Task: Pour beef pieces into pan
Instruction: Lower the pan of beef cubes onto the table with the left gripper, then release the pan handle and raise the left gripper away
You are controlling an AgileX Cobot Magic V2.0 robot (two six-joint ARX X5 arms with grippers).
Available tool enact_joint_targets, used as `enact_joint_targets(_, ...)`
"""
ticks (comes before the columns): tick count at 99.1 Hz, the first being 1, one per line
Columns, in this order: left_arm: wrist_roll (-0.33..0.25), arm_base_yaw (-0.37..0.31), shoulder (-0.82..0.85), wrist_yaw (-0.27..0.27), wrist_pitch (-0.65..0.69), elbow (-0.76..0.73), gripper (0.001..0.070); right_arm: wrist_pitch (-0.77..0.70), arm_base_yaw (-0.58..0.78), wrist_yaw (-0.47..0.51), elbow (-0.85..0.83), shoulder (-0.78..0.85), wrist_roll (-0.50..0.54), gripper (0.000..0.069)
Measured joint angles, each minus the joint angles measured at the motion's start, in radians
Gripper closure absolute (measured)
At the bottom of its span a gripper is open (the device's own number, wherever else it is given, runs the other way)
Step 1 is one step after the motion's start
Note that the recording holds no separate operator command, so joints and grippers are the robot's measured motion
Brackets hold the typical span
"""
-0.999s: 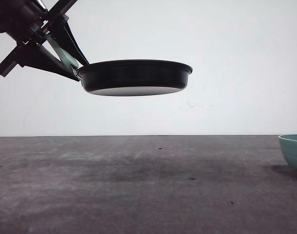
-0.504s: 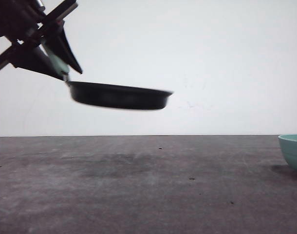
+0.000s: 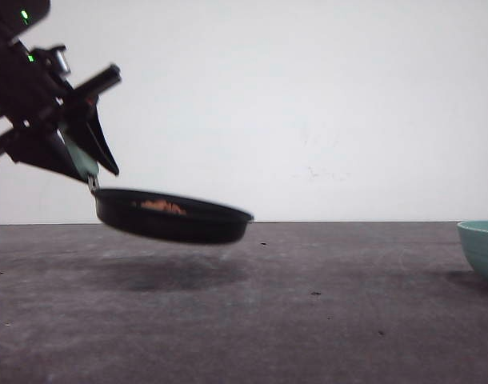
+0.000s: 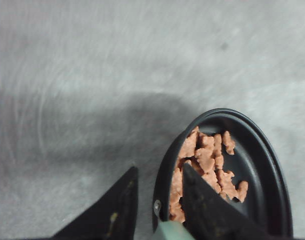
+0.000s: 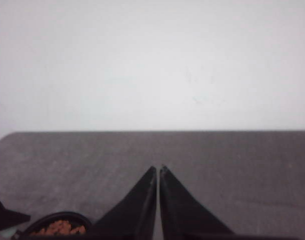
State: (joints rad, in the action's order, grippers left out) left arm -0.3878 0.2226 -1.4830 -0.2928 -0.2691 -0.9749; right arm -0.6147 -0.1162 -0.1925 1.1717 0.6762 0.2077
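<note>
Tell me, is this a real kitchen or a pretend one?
Probably a pretend one, like a robot test bench: a bare grey table against a plain white wall, no stove, just a black pan of beef pieces and a teal bowl.

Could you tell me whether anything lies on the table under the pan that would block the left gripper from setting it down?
Nothing visible does. The pan, holding the beef pieces, hangs off the table in the left gripper; below it there is just its shadow. The teal bowl sits far off at the right edge.

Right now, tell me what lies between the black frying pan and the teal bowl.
Nothing: in the front view, only bare grey table lies between the black frying pan and the teal bowl.
</note>
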Motion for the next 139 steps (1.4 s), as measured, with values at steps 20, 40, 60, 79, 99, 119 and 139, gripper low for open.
enact_joint_targets(20, 0.004, -0.016, -0.062, 0.012, 0.001, 0.000, 0.0580, -0.051, 0.000, 0.002, -0.001, -0.004, -0.004, 0.0684)
enact_joint_targets(40, 0.026, -0.018, -0.087, 0.027, 0.010, 0.014, 0.0580, -0.054, 0.000, 0.002, -0.002, -0.016, -0.010, 0.0684)
enact_joint_targets(60, 0.064, -0.027, -0.087, 0.027, 0.014, 0.036, 0.0581, -0.054, 0.000, 0.002, -0.002, -0.018, -0.010, 0.0684)
enact_joint_targets(79, 0.079, -0.061, -0.087, 0.014, -0.016, 0.039, 0.0580, -0.054, 0.000, 0.002, -0.002, -0.018, -0.009, 0.0684)
enact_joint_targets(99, 0.076, -0.099, -0.087, 0.006, -0.053, 0.042, 0.0524, -0.054, 0.000, 0.002, -0.002, -0.018, -0.009, 0.0684)
enact_joint_targets(119, 0.073, -0.108, -0.087, 0.014, -0.077, 0.048, 0.0315, -0.054, 0.000, 0.002, -0.002, -0.018, -0.009, 0.0684)
enact_joint_targets(139, 0.061, -0.107, -0.087, 0.010, -0.083, 0.051, 0.0015, -0.054, 0.000, 0.001, -0.002, -0.018, -0.009, 0.0684)
